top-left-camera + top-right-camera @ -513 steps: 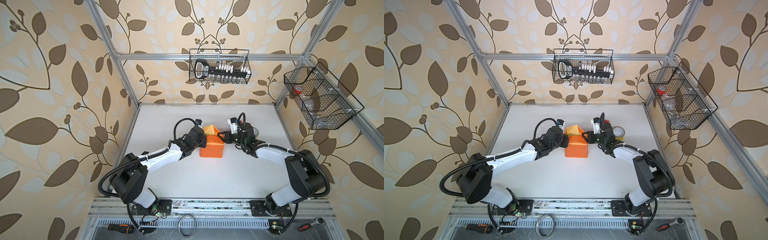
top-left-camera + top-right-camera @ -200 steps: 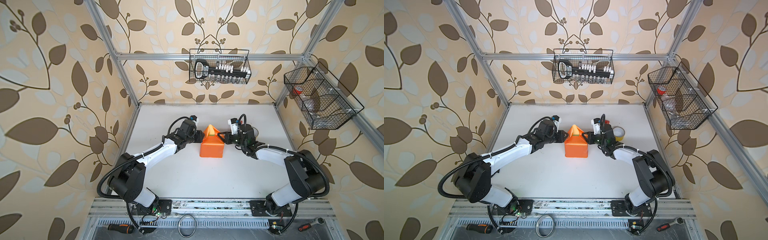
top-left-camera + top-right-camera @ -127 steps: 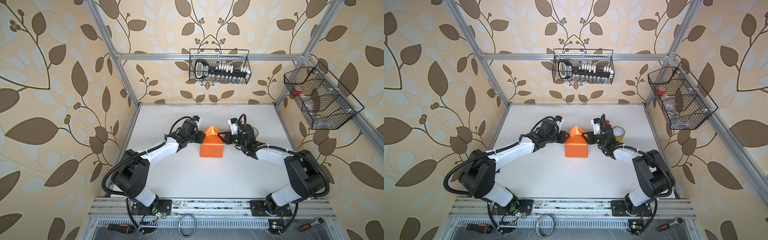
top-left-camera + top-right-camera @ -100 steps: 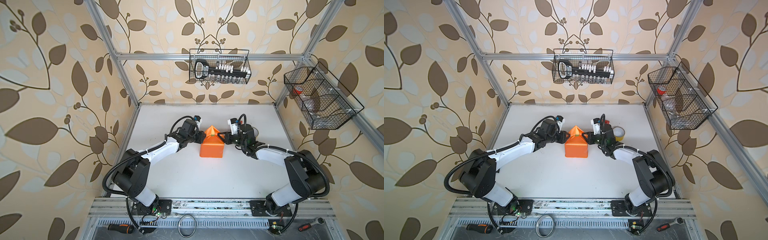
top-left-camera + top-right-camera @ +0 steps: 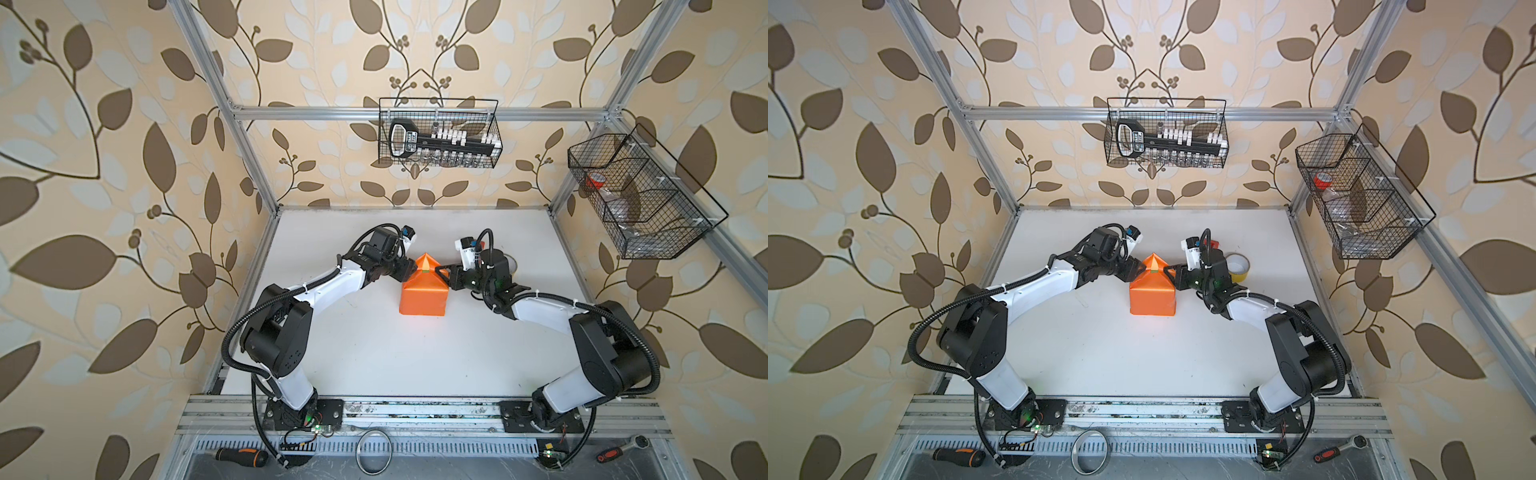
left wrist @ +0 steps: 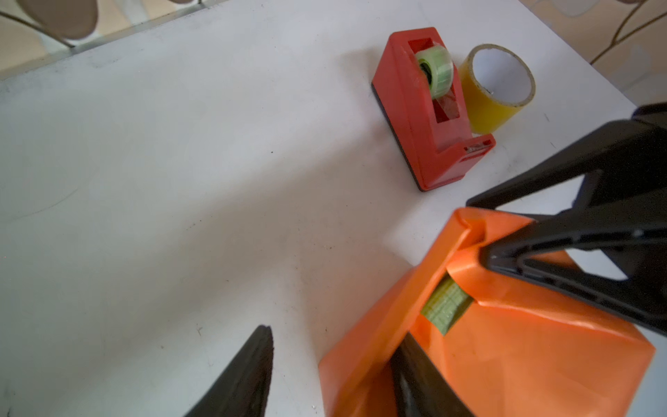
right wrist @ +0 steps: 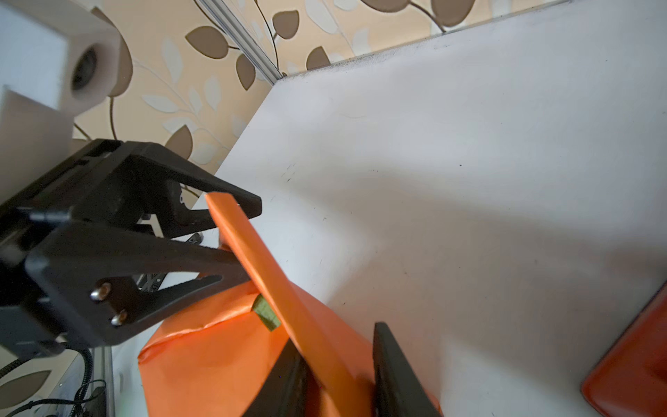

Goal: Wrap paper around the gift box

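The paper, glossy orange, is folded around the gift box at mid-table, and its far end stands up in a peak. Only a green sliver of the gift box shows through a gap under that peak. My left gripper is at the peak's left side, open, with one finger lying against the paper's side fold. My right gripper comes in from the right, partly open, with its fingers on either side of the paper's raised flap.
A red tape dispenser and a yellow tape roll stand just behind my right wrist. Wire baskets hang on the back wall and the right wall. Tools lie below the front rail.
My left gripper has crept right, up to the paper's peak, and its jaws have spread apart. The right gripper has kept still, its fingers on either side of the flap.
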Robot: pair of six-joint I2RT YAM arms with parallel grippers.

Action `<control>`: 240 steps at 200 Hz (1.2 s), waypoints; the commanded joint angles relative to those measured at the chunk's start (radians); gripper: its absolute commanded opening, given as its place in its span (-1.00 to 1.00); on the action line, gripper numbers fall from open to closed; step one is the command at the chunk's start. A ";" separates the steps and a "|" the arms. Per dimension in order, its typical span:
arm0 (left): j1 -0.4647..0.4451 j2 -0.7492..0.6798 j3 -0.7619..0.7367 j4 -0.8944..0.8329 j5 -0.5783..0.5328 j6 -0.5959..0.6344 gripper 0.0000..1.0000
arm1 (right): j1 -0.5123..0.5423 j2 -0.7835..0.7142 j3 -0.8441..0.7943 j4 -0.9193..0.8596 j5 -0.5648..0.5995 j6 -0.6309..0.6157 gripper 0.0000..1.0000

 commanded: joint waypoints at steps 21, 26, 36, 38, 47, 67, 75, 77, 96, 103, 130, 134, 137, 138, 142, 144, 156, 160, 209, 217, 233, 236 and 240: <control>0.022 0.039 0.075 -0.099 0.164 0.174 0.10 | 0.012 -0.005 -0.036 -0.076 -0.041 -0.032 -0.39; 0.024 0.043 0.083 -0.106 0.177 0.185 0.10 | 0.011 -0.006 -0.035 -0.075 -0.042 -0.033 -0.38; 0.033 0.051 0.093 -0.115 0.200 0.203 0.10 | 0.012 -0.007 -0.033 -0.078 -0.043 -0.035 -0.38; 0.035 0.052 0.093 -0.115 0.205 0.205 0.10 | 0.012 -0.007 -0.034 -0.078 -0.043 -0.035 -0.38; 0.045 0.058 0.100 -0.116 0.234 0.213 0.09 | 0.012 -0.007 -0.034 -0.079 -0.044 -0.038 -0.39; 0.066 0.072 0.120 -0.121 0.299 0.236 0.01 | 0.012 -0.006 -0.034 -0.080 -0.044 -0.042 -0.39; 0.068 0.078 0.128 -0.123 0.318 0.250 -0.02 | 0.012 -0.006 -0.034 -0.082 -0.046 -0.044 -0.39; 0.071 0.080 0.130 -0.126 0.323 0.256 -0.03 | 0.011 -0.006 -0.033 -0.083 -0.046 -0.045 -0.39; 0.072 0.096 0.148 -0.137 0.371 0.295 -0.11 | 0.012 -0.004 -0.035 -0.083 -0.046 -0.046 -0.39; 0.072 0.102 0.154 -0.143 0.391 0.310 -0.16 | 0.011 -0.003 -0.034 -0.082 -0.047 -0.046 -0.39; 0.072 0.124 0.173 -0.156 0.431 0.346 -0.36 | 0.011 -0.003 -0.033 -0.080 -0.048 -0.048 -0.39; 0.072 0.127 0.175 -0.158 0.431 0.350 -0.38 | 0.012 -0.002 -0.033 -0.080 -0.047 -0.048 -0.39; 0.072 0.129 0.176 -0.160 0.432 0.354 -0.38 | 0.011 -0.001 -0.032 -0.079 -0.047 -0.048 -0.39; 0.072 0.129 0.176 -0.161 0.431 0.356 -0.39 | 0.011 0.000 -0.032 -0.078 -0.047 -0.048 -0.39; 0.072 0.130 0.178 -0.162 0.431 0.359 -0.40 | 0.011 0.000 -0.032 -0.080 -0.048 -0.047 -0.39; 0.072 0.131 0.178 -0.162 0.431 0.360 -0.41 | 0.011 0.000 -0.032 -0.079 -0.048 -0.050 -0.39; 0.072 0.133 0.176 -0.155 0.428 0.368 -0.46 | 0.011 0.005 -0.029 -0.078 -0.049 -0.049 -0.39; 0.072 0.133 0.175 -0.154 0.428 0.373 -0.47 | 0.012 0.006 -0.029 -0.077 -0.049 -0.049 -0.39; 0.072 0.126 0.145 -0.109 0.431 0.409 -0.72 | 0.012 0.022 -0.019 -0.082 -0.061 -0.055 -0.38; 0.072 0.116 0.129 -0.086 0.431 0.409 -0.77 | 0.011 0.021 -0.015 -0.085 -0.061 -0.058 -0.38; 0.072 0.088 0.087 -0.034 0.427 0.416 -0.83 | 0.009 0.018 -0.003 -0.106 -0.064 -0.067 -0.32; 0.072 0.084 0.077 -0.024 0.425 0.418 -0.84 | 0.008 0.017 0.000 -0.110 -0.065 -0.068 -0.31; 0.072 0.077 0.069 -0.012 0.422 0.418 -0.86 | 0.008 0.015 0.004 -0.118 -0.066 -0.070 -0.30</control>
